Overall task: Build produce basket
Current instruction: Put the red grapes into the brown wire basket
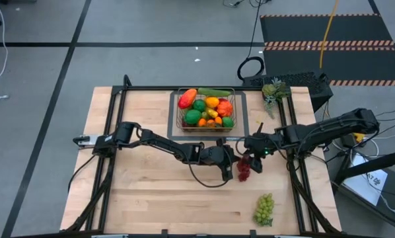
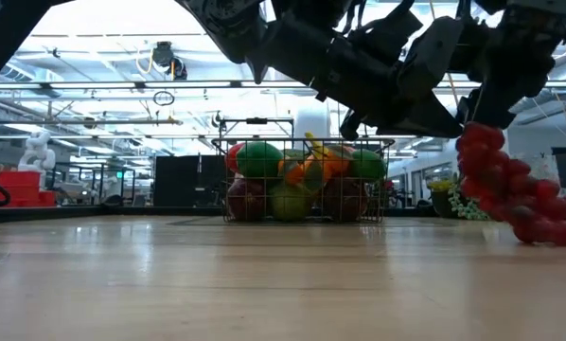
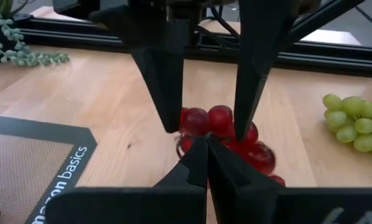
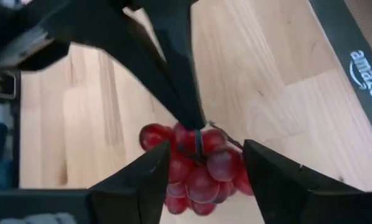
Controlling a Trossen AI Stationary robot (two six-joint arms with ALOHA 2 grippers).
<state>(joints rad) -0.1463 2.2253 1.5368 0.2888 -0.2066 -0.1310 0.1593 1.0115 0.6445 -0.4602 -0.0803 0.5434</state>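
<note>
Dark red plastic grapes [image 1: 244,168], one bunch, are held clear of the pale wooden table [image 1: 144,205] by the stem, pinched in the left gripper [image 1: 232,170], whose fingers are pressed together on it; in the low view the bunch hangs free with its lowest grapes close to the boards. The right gripper [image 4: 204,171] is set facing it, fingers spread either side of the bunch and not yet closed on it.

Step in hand, as judged: a handover of the grapes from left to right. Next called for: the right fingers to be closed on the bunch before the stem is released, then a carry to the basket.

Rectangular dark wire-mesh basket [image 1: 207,111]: stands on a dark mat [image 1: 252,125] at the far side of the table, already heaped with toy fruit.

Green plastic grapes [image 1: 264,209]: lying near the front edge, still to be collected.

Obstruction: the two arms crowd each other; the heaped basket leaves little room.
</note>
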